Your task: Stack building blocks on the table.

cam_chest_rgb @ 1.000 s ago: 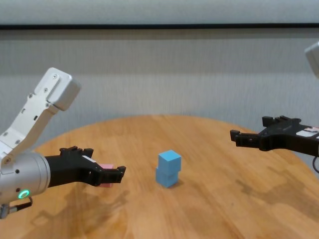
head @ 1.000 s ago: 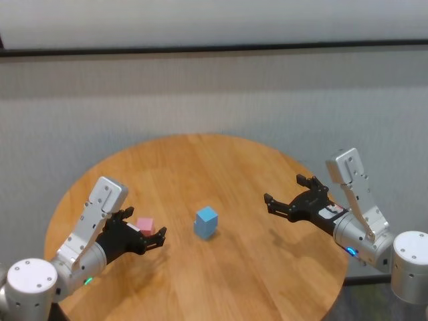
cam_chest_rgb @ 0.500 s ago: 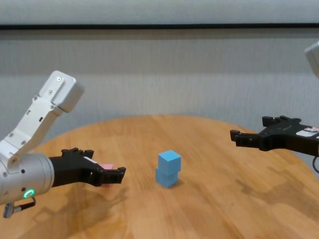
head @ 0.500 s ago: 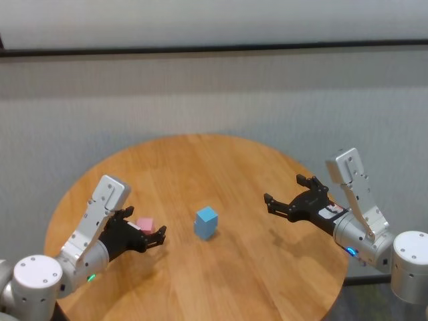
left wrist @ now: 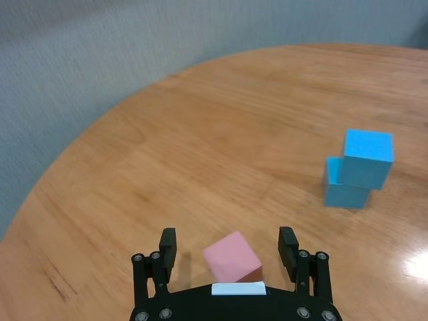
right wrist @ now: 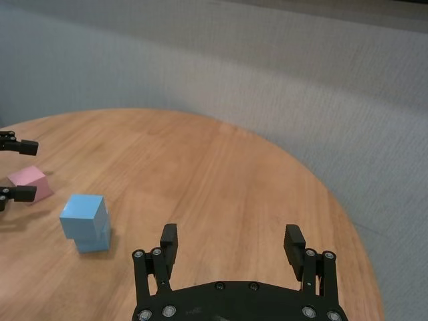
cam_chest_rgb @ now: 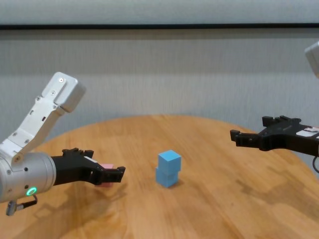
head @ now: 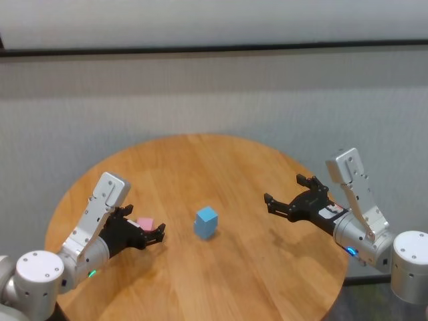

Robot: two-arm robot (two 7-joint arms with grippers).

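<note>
from the head view i see the round wooden table (head: 221,281) with the two blue blocks (head: 206,222) near its middle, one sitting on top of the other. the pink block (head: 145,223) lies on the table to the left of the blue blocks, well apart from them. my left gripper (head: 142,234) is low around the pink block, with its fingers spread wide on either side. my right gripper (head: 289,195) hangs in the air well to the right of the blue blocks, its fingers wide apart and holding nothing.

in the chest view the top blue block (cam_chest_rgb: 169,162) sits a bit turned on the bottom blue block (cam_chest_rgb: 166,177). the left gripper (cam_chest_rgb: 105,168) is left of the blue blocks, and the pink block (cam_chest_rgb: 105,168) peeks out between its fingers. the right gripper (cam_chest_rgb: 249,129) is up high to the right of them.

in the left wrist view the pink block (left wrist: 232,257) sits between the two open fingers (left wrist: 167,244). i cannot tell if they touch it. the blue blocks (left wrist: 358,168) stand farther off.

in the right wrist view the right gripper (right wrist: 231,245) is wide open with only bare table between its fingers. the blue blocks (right wrist: 85,223) stand far off, with the pink block (right wrist: 29,182) just past them.
</note>
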